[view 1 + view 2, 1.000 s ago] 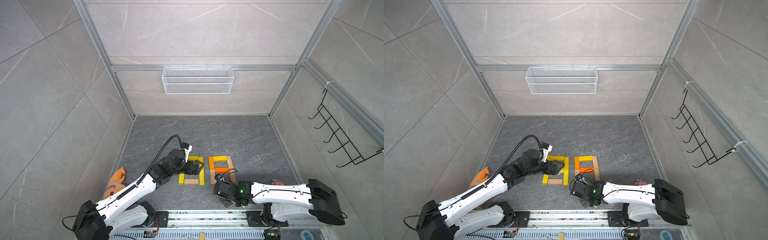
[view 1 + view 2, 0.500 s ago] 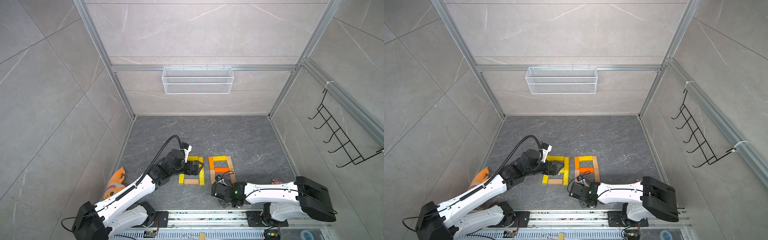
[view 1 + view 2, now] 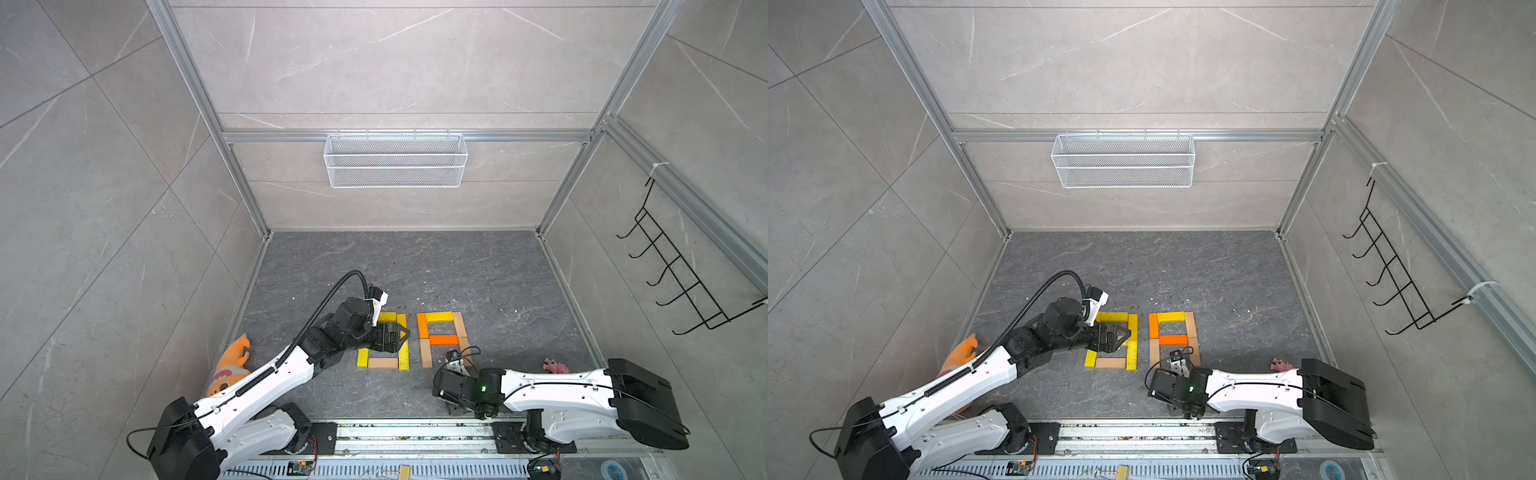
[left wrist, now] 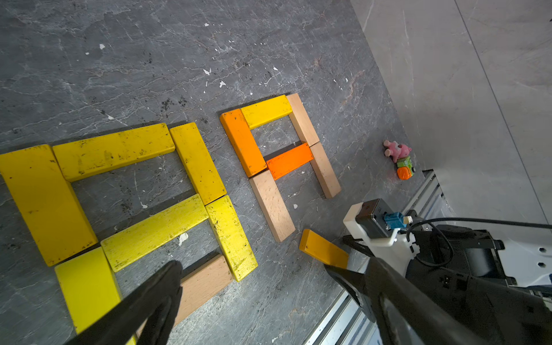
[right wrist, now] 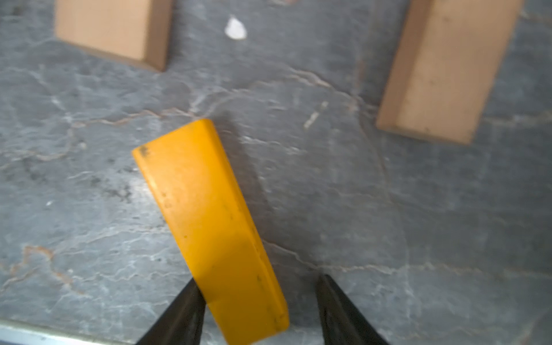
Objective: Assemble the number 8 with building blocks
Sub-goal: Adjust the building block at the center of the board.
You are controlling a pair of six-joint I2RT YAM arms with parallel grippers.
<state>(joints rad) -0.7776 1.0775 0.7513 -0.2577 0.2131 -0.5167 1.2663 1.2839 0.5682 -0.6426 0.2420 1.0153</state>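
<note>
In both top views two block figures lie side by side on the dark floor. The left figure is mostly yellow building blocks with a tan bottom bar. The right figure has orange, yellow and tan bars. Its near end stands open between the two tan bars. My left gripper hovers open over the left figure, holding nothing. My right gripper is open around a slanted yellow-orange block on the floor. One finger touches the block's side; the other stands apart.
An orange plush fish lies by the left wall. A small pink toy sits near the right wall. A metal rail runs along the front edge. A wire basket hangs on the back wall and a black hook rack on the right wall.
My right gripper's jaws have parted from the yellow-orange block, which now rests on the floor. The right arm shifted slightly. The left arm has stayed put.
</note>
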